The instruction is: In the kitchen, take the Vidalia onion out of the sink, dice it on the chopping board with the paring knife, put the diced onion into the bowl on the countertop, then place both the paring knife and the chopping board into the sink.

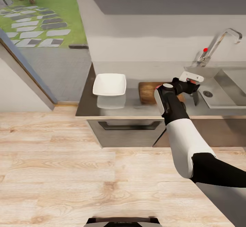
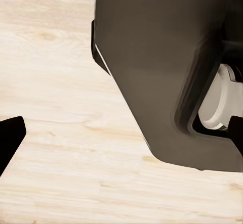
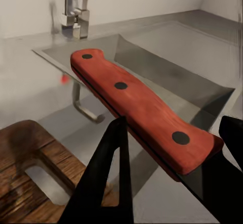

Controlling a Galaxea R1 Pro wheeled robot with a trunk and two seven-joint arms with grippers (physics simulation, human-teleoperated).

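Right fingers (image 3: 172, 173) clamp the paring knife (image 3: 142, 110) by its red handle, beside the chopping board (image 1: 148, 92), near the sink (image 1: 218, 97)

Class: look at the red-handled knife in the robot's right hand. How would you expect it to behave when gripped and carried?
The knife looks rigid, so it probably won't flex. Its handle appears matte and grainy, so it should not slip between the right hand's narrow fingers. Being slim, it is likely light.

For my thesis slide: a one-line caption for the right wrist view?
Right gripper holding the red-handled paring knife over the counter by the sink, chopping board beside it.
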